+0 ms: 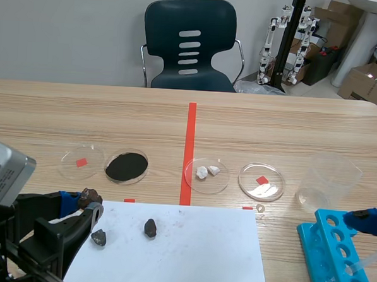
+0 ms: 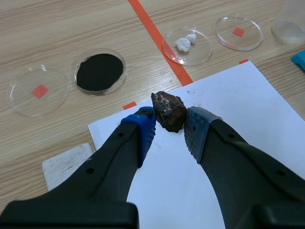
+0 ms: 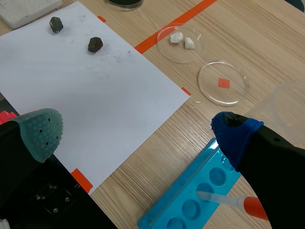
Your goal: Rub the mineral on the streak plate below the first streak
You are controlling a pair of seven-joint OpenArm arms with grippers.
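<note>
Tabletop point(image 1: 82, 110) of pale wood carried a white paper sheet point(image 1: 189, 248). The right gripper point(image 3: 138, 129) hung over the blue rack point(image 3: 190, 202), fingers wide apart on nothing; the left gripper point(image 2: 169, 128) hung over the sheet's corner. Just beside that corner lay the streak plate point(image 2: 64, 165), a small white tile, no streak legible on it. The reddish-brown mineral point(image 2: 167, 109) sat clamped between the left fingers, apart from the plate. Pick-up looked done; carrying it across and rubbing were seemingly left.

The flat white ceramic streak plate point(image 2: 64, 164) lies half hidden beside the left claw point(image 2: 170, 121). Any streak on it is too faint to tell.
</note>
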